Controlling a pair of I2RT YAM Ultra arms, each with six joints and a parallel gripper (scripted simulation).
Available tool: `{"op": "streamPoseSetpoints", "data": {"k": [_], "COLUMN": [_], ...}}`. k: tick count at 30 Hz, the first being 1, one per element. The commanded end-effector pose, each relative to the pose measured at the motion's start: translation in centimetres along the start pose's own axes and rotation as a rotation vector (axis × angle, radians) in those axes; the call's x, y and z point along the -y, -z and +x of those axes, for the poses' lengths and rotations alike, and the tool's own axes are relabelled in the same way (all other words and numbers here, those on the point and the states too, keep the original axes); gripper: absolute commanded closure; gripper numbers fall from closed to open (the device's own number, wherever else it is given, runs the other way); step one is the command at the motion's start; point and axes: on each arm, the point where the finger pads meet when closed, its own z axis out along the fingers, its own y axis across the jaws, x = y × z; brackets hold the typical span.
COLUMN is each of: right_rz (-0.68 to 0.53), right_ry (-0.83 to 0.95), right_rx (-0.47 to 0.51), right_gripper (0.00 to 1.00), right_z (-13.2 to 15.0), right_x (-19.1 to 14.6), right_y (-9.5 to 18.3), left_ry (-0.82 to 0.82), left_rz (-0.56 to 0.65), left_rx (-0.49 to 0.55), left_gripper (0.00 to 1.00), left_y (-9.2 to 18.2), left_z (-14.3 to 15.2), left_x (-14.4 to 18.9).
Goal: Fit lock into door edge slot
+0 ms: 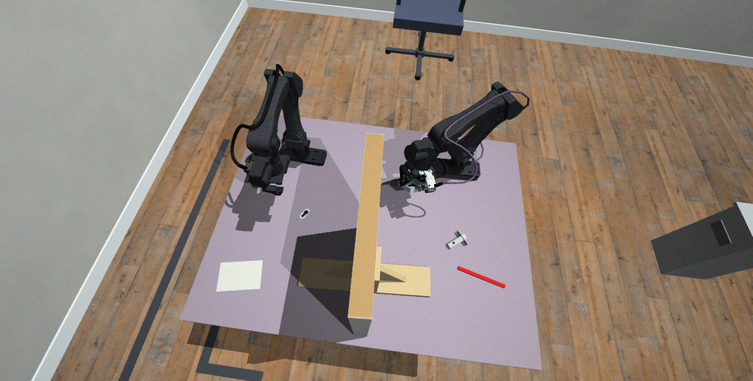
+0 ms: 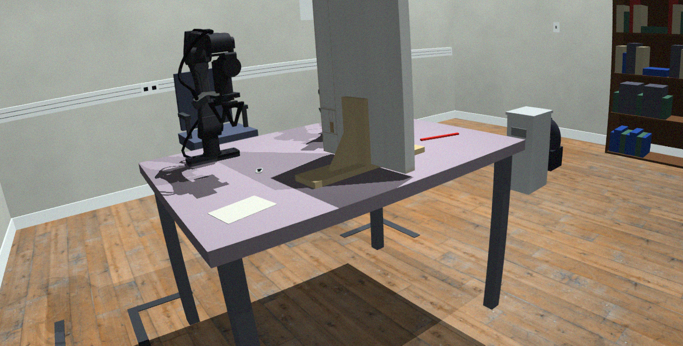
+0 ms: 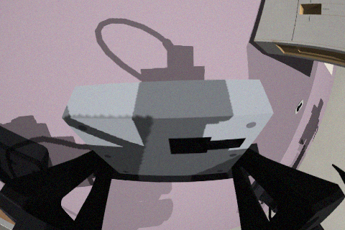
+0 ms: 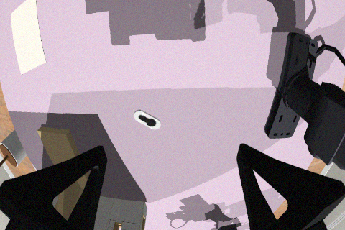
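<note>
Lock [image 1: 421,183] [image 3: 180,115] is clamped in the left end effector [image 1: 418,184] [image 3: 171,152], above the bench [image 1: 473,326] [image 2: 286,242] [image 3: 54,43] [image 4: 215,72] and apart from the upright door [image 1: 367,210] [image 2: 363,57] [image 3: 277,18] [image 4: 126,208]. Across the door, the right end effector [image 1: 272,189] [image 2: 229,115] [image 4: 170,154] has its fingers spread wide (nothing between them, mind you).

Pale grey walls [image 2: 95,23] with white baseboards [image 2: 81,207] enclose a wood-plank floor [image 1: 605,168] [image 2: 549,248]. A blue office chair [image 1: 429,7] [image 2: 217,134] with armrests stands behind the pinkish-lilac bench [image 1: 473,326] [image 2: 209,243], which has dark legs. A dark-brown bookcase [image 2: 610,57] holds red, cream, green and blue books. Near it stands a grey pedestal-like cabinet [image 1: 689,247] [image 2: 533,152]. Shadows darken the floor beneath the bench.
</note>
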Motion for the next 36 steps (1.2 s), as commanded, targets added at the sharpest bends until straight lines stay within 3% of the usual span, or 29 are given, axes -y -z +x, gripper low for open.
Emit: {"op": "streamPoseSetpoints", "data": {"k": [1,36], "right_rz": [-0.003,-0.003], "right_ry": [0.000,0.000], "right_rx": [0.007,0.007], "right_gripper": [0.00,0.00], "right_z": [0.00,0.00], "right_x": [0.07,0.07], "right_y": [0.30,0.30], "left_ry": [-0.037,-0.248], "left_rz": [0.086,0.135], "left_rx": [0.039,0.157], "left_gripper": [0.23,0.23], "left_y": [0.73,0.69], "left_z": [-0.46,-0.58], "left_x": [1.63,1.83]}}
